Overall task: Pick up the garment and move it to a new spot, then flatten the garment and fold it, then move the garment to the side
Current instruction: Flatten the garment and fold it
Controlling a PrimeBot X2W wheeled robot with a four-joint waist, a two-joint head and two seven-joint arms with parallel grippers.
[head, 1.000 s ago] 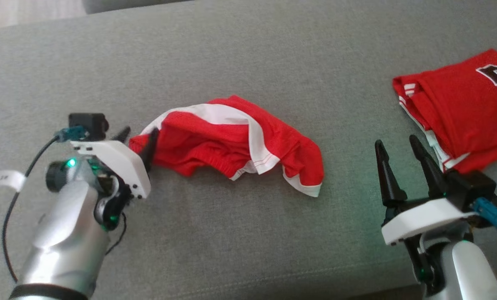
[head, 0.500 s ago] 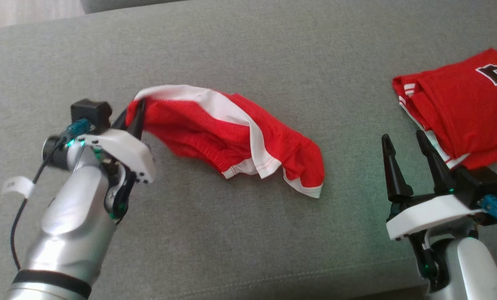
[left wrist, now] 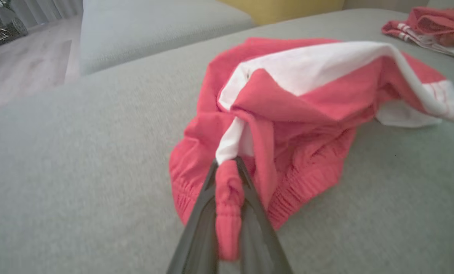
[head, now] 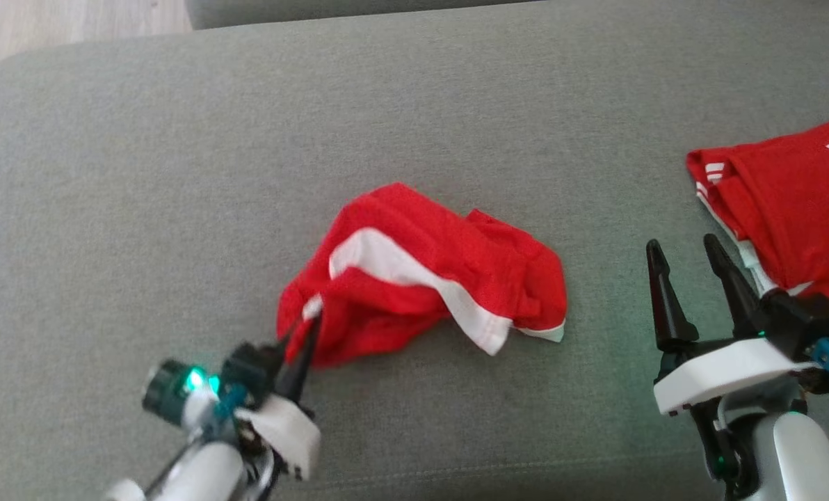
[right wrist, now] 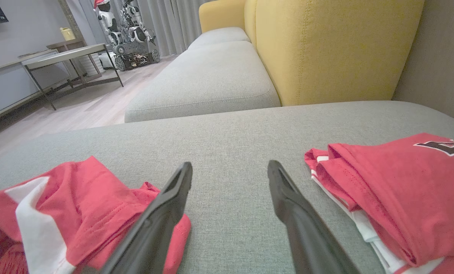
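The garment is a crumpled pair of red shorts with a white stripe, lying on the grey cushion near the middle. My left gripper is shut on its near-left edge, a bunched fold of the red waistband pinched between the fingers. In the left wrist view the shorts rise in a heap beyond the fingertips. My right gripper stands open at the lower right, apart from the shorts, with nothing between its fingers. The shorts' right end lies to its left.
A folded red jersey with dark lettering lies at the right edge of the cushion, close beside the right gripper. A second grey cushion and a yellow backrest stand beyond. Wooden floor shows at the far left.
My left gripper has pulled the shorts' left edge toward me and rightward, bunching the garment into a heap. The head camera has shifted. The right gripper holds its place.
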